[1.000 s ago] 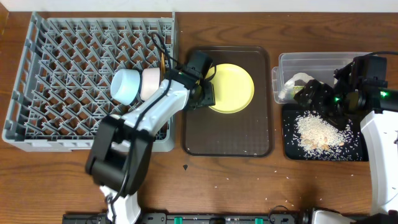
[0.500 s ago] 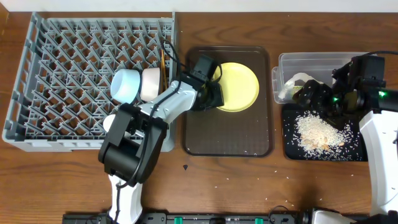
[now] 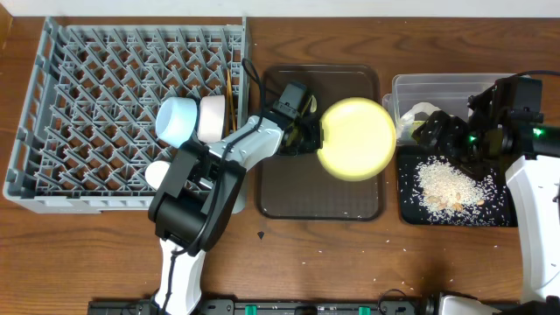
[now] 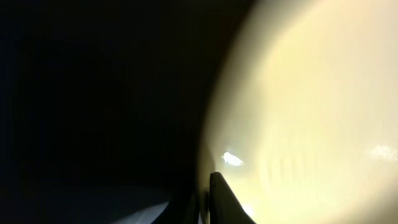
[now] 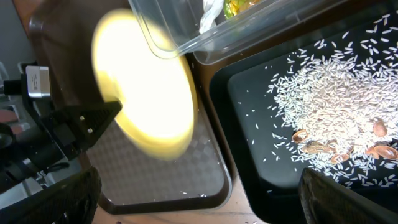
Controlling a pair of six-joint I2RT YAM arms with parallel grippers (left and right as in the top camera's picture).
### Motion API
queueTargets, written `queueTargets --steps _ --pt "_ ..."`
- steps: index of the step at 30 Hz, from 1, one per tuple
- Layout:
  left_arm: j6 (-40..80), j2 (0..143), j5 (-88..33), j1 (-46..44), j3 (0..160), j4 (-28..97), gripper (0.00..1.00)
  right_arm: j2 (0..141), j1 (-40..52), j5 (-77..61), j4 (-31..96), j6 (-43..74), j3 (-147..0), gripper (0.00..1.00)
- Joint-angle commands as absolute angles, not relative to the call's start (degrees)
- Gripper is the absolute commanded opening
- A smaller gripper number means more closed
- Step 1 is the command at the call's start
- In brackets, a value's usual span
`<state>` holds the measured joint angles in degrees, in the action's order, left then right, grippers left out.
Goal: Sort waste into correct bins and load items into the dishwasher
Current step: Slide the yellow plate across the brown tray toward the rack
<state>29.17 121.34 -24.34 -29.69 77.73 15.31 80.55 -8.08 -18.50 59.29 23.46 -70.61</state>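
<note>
My left gripper (image 3: 312,136) is shut on the left rim of the round yellow plate (image 3: 356,138) and holds it, blurred, above the right side of the brown serving tray (image 3: 297,197). In the left wrist view the plate (image 4: 311,93) fills the right half, its edge pinched between the fingers (image 4: 219,198). My right gripper (image 3: 435,133) hangs open over the black tray (image 3: 409,206) of rice grains (image 3: 448,184). Crumpled paper (image 3: 418,112) and a wrapper (image 5: 239,6) lie in the clear tub (image 3: 437,85). The grey dish rack (image 3: 87,105) holds a blue bowl (image 3: 178,118), a cream cup (image 3: 210,118) and chopsticks (image 3: 229,87).
A white bowl (image 3: 157,173) sits at the rack's front edge beside my left arm. Stray grains lie on the brown tray's floor (image 5: 186,190) and on the wooden table (image 3: 394,284) in front of the trays.
My left gripper has shut on the plate's rim and raised it off the brown tray, carrying it to the right. The right arm has stayed where it was.
</note>
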Motion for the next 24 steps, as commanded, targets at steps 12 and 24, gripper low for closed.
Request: queueTargets --steps 12,24 --pt "24.0 113.0 -32.4 -24.4 76.8 14.8 0.08 80.0 -7.5 -18.9 60.2 23.7 -71.1 0.99" --pt "22.7 106.6 -42.2 -18.0 76.8 16.4 0.3 80.0 -7.4 -18.9 60.2 23.7 -71.1 0.99"
